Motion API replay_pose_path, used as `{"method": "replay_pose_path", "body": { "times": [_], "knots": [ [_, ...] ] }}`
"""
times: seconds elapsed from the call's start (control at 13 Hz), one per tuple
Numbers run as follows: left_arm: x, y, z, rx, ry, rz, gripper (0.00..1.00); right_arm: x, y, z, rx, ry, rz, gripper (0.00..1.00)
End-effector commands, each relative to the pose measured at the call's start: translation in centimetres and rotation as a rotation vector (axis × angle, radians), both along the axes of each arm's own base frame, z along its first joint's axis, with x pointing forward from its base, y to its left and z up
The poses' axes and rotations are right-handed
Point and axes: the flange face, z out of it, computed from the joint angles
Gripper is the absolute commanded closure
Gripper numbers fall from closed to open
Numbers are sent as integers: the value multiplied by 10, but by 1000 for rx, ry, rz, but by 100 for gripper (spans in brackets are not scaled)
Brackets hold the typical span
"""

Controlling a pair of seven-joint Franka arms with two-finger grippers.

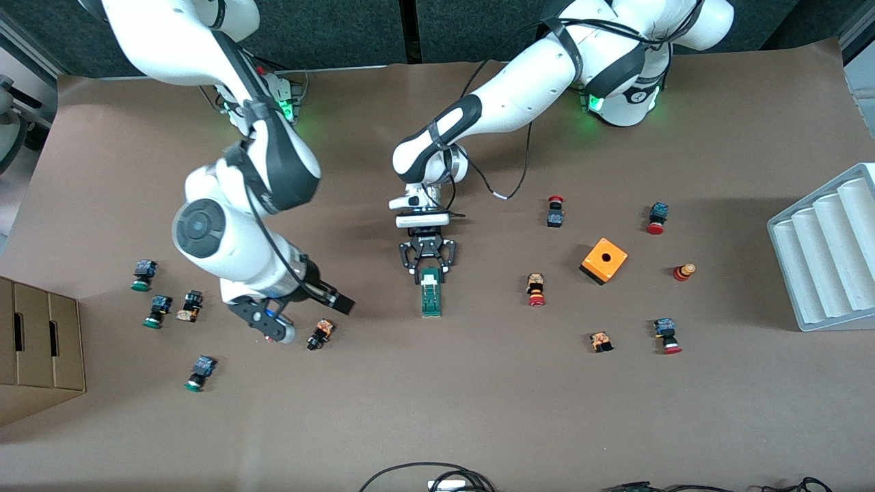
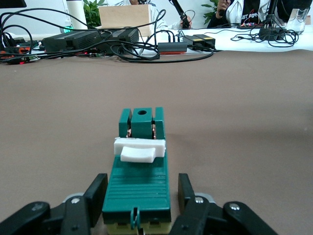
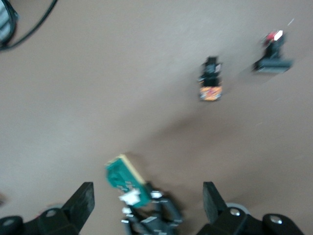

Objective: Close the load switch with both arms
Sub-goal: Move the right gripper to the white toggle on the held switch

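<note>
The load switch [image 1: 431, 295] is a narrow green block with a white sliding tab [image 2: 139, 152], lying mid-table. My left gripper [image 1: 428, 268] reaches down from the left arm and is shut on the switch's end, with one black finger [image 2: 98, 193] on each side of the green body [image 2: 139, 181]. My right gripper [image 1: 273, 331] hovers high over the table toward the right arm's end, open and holding nothing, beside a small black-and-orange button [image 1: 321, 333]. In the right wrist view its fingers [image 3: 84, 199] stand wide apart, with the load switch [image 3: 124, 178] and left gripper [image 3: 156, 218] farther off.
An orange cube with a hole [image 1: 603, 260] and red-capped buttons [image 1: 536, 290] lie toward the left arm's end, by a white ridged tray [image 1: 827, 253]. Green-capped buttons [image 1: 157, 311] and a cardboard box [image 1: 37, 342] are toward the right arm's end. Cables [image 1: 437, 478] lie at the front edge.
</note>
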Motion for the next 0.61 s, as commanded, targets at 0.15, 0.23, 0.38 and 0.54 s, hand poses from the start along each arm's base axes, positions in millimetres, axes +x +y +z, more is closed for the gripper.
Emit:
{"method": "replay_pose_path", "body": {
  "times": [0.15, 0.23, 0.38, 0.54],
  "knots": [
    [-1, -3, -5, -5, -29, -5, 34, -8, 68, -23, 106, 32, -287, 0],
    [-7, -4, -11, 1, -23, -14, 34, -13, 84, -33, 112, 34, -349, 0],
    [-8, -4, -12, 6, -29, -16, 34, -24, 112, -57, 119, 47, -448, 0],
    [-8, -4, -13, 8, -30, -18, 33, -35, 135, -84, 120, 53, -501, 1]
  ]
}}
